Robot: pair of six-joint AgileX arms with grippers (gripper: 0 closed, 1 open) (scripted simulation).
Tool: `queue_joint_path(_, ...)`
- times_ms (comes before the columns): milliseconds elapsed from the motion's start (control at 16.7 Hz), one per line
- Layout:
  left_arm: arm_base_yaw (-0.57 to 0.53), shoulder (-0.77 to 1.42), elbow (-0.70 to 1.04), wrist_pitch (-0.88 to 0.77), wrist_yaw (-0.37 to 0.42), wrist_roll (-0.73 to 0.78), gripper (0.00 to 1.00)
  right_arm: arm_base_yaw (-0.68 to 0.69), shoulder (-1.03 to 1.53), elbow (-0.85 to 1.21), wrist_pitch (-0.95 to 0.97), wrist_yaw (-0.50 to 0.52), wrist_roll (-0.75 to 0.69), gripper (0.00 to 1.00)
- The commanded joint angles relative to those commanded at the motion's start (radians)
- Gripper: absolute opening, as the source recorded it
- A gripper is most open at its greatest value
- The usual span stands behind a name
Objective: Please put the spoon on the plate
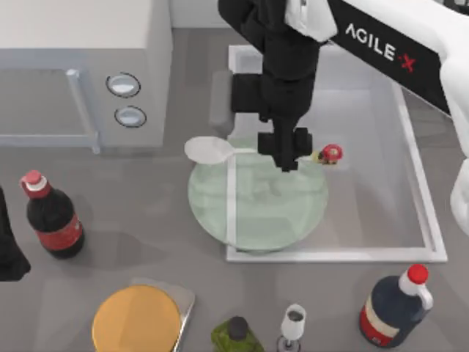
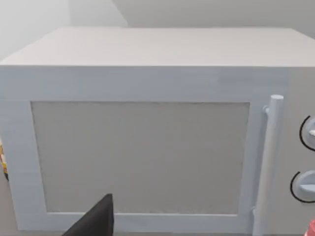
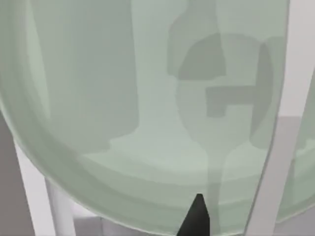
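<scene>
One spoon [image 1: 253, 152] lies crosswise over the plate [image 1: 256, 213] far rim, clenched mid-handle by our right gripper [image 1: 287, 155]; our left gripper [image 1: 9, 249], fingers unreadable, sits parked far left.

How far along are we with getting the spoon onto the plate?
Done: the spoon is picked up and carried to the plate. In hand: the right gripper holds it by the handle above the plate's far edge, its white bowl past the rim and its red knob on the other side. Left: lower and release. The left arm sits parked at the table's left edge, facing the microwave.
</scene>
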Motion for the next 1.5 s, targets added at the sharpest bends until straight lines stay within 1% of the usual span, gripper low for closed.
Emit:
queue_joint_path(420, 0.0, 0.0, 0.0, 0.0, 0.0, 0.0, 1.0, -0.03, -0.052, -0.039, 0.0, 0.014, 0.017, 0.0)
queue_joint_path(780, 0.0, 0.0, 0.0, 0.0, 0.0, 0.0, 1.0, -0.006, -0.034, -0.077, 0.095, -0.011, -0.011, 0.0)
queue_joint_path(1140, 0.0, 0.0, 0.0, 0.0, 0.0, 0.0, 1.0, 0.037, 0.037, -0.118, 0.202, -0.033, -0.039, 0.0)
queue_joint_path(1500, 0.0, 0.0, 0.0, 0.0, 0.0, 0.0, 1.0, 0.047, 0.071, -0.148, 0.226, -0.037, -0.044, 0.0)
